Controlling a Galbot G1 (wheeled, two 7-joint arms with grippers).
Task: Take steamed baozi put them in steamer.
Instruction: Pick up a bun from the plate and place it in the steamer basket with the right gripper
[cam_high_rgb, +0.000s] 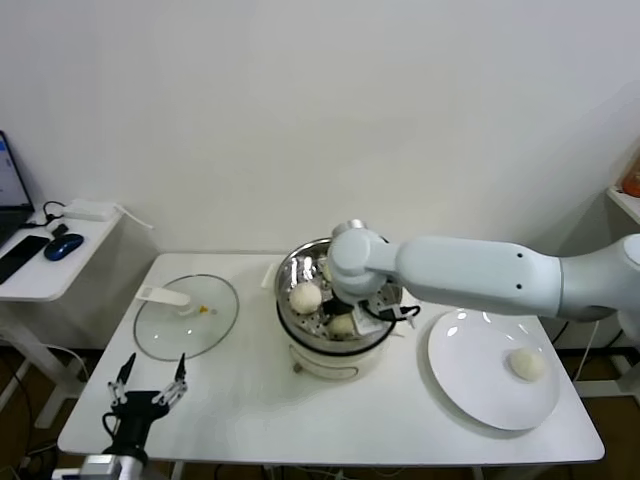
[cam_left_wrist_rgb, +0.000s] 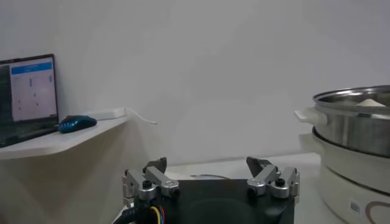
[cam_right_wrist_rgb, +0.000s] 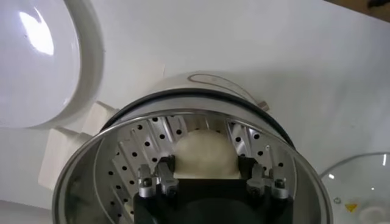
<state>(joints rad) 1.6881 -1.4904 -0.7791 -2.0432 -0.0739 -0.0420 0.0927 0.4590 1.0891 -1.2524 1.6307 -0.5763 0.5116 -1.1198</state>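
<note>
One baozi (cam_right_wrist_rgb: 205, 153) clamped between right gripper (cam_right_wrist_rgb: 207, 180) fingers, lowered inside steamer (cam_right_wrist_rgb: 122, 152) – low for gentle release; two more beside it, one waiting on plate (cam_high_rgb: 470, 395) – left gripper (cam_high_rgb: 150, 388) parked, spread wide

Polished stainless steel gleams on the perforated steamer (cam_high_rgb: 300, 262), which sits on a glossy cream plastic base (cam_high_rgb: 335, 362). The baozi (cam_right_wrist_rgb: 205, 153) inside looks smooth, matt and doughy. A shiny white plate (cam_high_rgb: 470, 375) and a clear glass lid (cam_high_rgb: 185, 316) rest on the matt white table (cam_high_rgb: 250, 410).
</note>
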